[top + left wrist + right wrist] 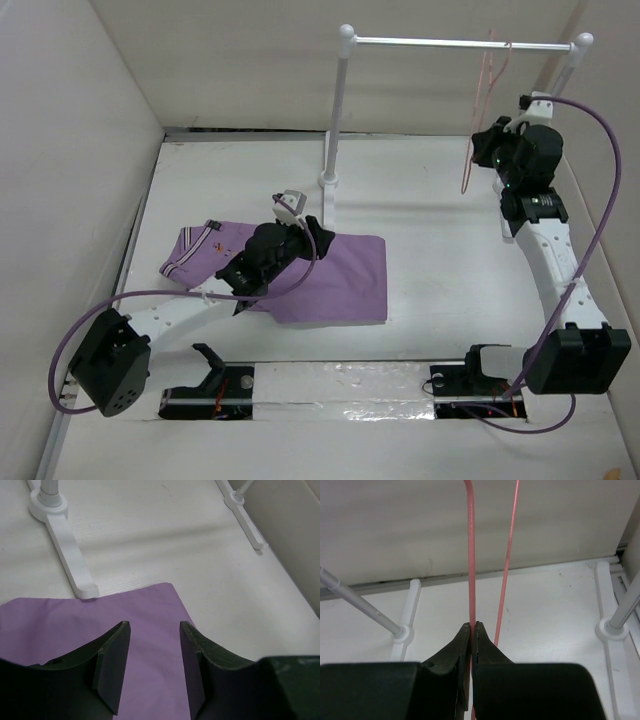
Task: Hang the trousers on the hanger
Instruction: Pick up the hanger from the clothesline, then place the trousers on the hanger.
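The purple trousers [340,280] lie folded flat on the table, their striped waistband [190,255] at the left. My left gripper [318,238] is part open well above the cloth; in the left wrist view its gripper [152,630] has purple cloth [150,605] between and under the spread jaws. The thin pink hanger [482,110] hangs by its hook from the silver crossbar at the back right. My right gripper [483,150] is shut on one wire of the hanger [471,555], and the second wire [510,555] runs just to its right.
A white-posted rack with a silver crossbar [450,42] stands at the back; its left post foot [330,205] lies just behind the trousers. White walls close in the table on the left, back and right.
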